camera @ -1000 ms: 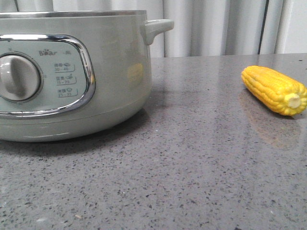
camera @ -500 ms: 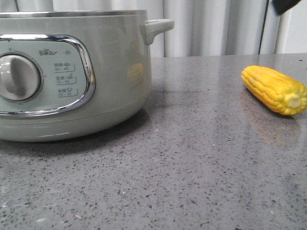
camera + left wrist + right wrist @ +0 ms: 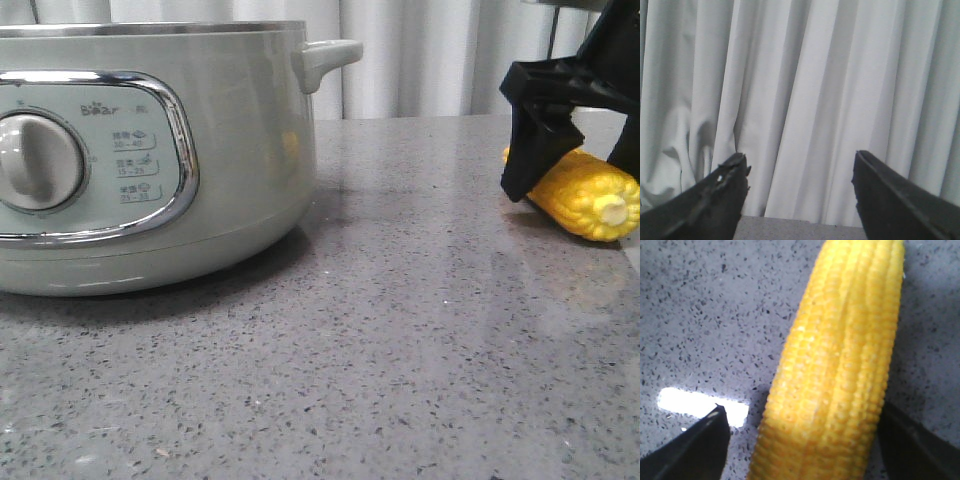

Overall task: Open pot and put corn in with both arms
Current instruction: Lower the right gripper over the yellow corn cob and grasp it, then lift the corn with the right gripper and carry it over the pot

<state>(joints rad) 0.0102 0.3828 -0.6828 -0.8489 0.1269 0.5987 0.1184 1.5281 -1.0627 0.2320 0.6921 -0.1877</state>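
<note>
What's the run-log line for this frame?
right hand: open, straddling corn | left hand: open, facing curtain | pot: no corn inside visible

Both grippers' fingers [image 3: 720,200] [image 3: 700,445] apart

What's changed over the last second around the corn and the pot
The right gripper has come down from the upper right into the front view and now straddles the corn, jaws open, one finger on each side, not yet closed. The corn lies where it was on the table. The pot has not moved.
</note>
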